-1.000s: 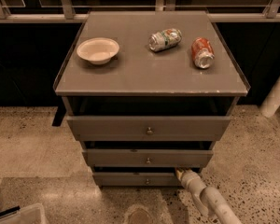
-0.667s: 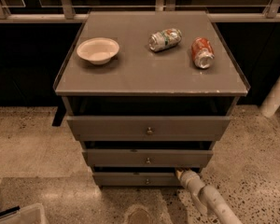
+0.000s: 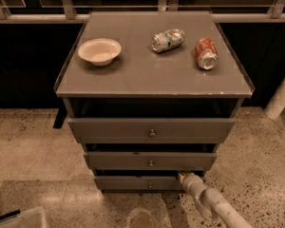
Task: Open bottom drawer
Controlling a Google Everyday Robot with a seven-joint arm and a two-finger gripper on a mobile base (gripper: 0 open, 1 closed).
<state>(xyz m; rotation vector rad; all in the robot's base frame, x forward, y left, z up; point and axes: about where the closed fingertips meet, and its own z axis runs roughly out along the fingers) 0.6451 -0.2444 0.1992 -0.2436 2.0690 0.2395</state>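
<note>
- Gripper (image 3: pixel 183 177) stays parked at the right end of the bottom drawer (image 3: pixel 128 183), on its top edge, no shift from a second ago.
- Clenched or released? Cannot tell.
- Drawer sits lowest under the desk (image 3: pixel 133 75), seemingly shut; the pull looks yet to start.

Cream-white tubular arm (image 3: pixel 212 201), rounded jointed segments, narrowing to small pale jaws low at right
</note>
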